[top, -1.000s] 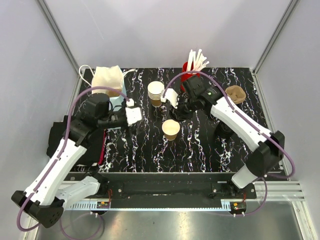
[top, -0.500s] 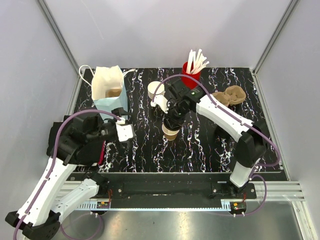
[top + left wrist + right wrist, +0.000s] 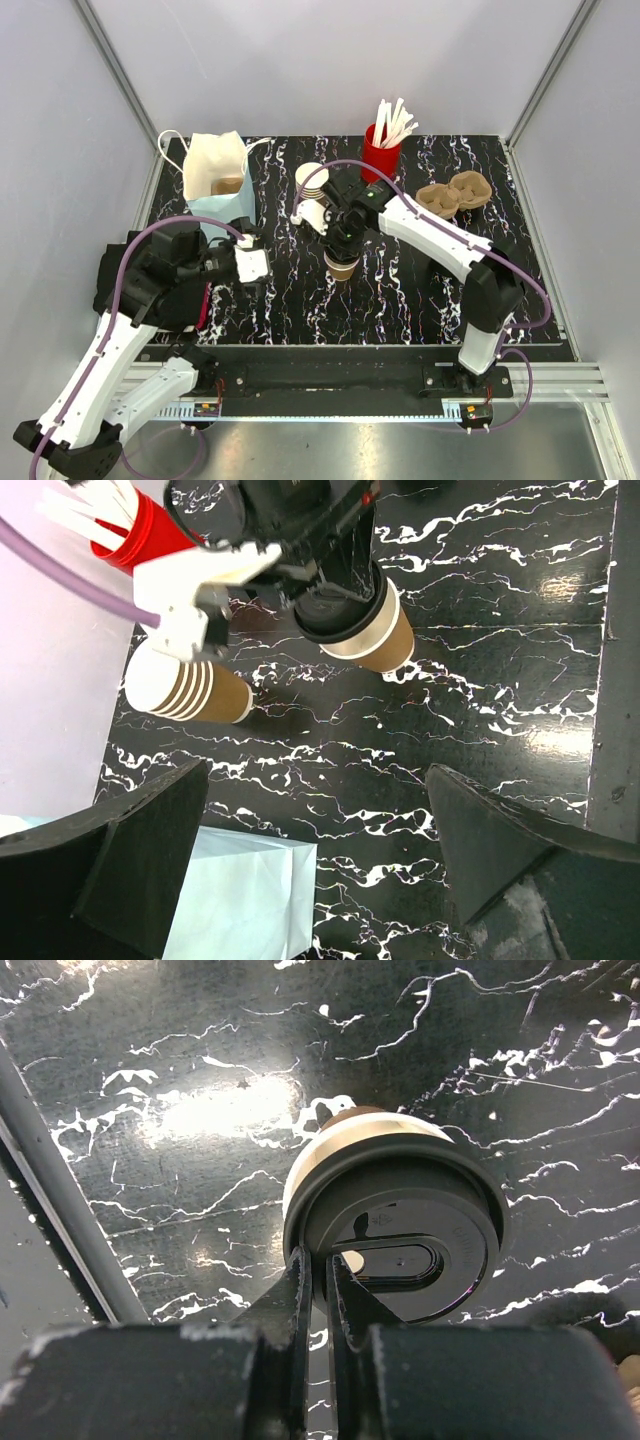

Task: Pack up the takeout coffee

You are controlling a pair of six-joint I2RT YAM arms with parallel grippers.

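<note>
The takeout coffee cup point(image 3: 342, 267), brown kraft with a white rim, stands upright mid-table. My right gripper point(image 3: 343, 238) hovers right over it, shut on the near edge of the round black lid point(image 3: 415, 1230). The lid covers the cup's mouth point(image 3: 310, 1165), shifted a little so the white rim shows on one side; whether it is pressed on I cannot tell. In the left wrist view the cup point(image 3: 388, 645) shows under the right arm. My left gripper point(image 3: 262, 265) is open and empty, high over the table left of the cup, beside the bag.
A pale blue paper bag point(image 3: 215, 175) stands open at the back left. A stack of lidless brown cups point(image 3: 312, 185) lies behind the cup. A red cup of white sticks point(image 3: 382, 152) and brown pulp carriers point(image 3: 452, 195) sit at the back right.
My right arm swung left and down from the back, bringing the lid over the cup. My left arm drew back from the bag toward the near left, still open.
</note>
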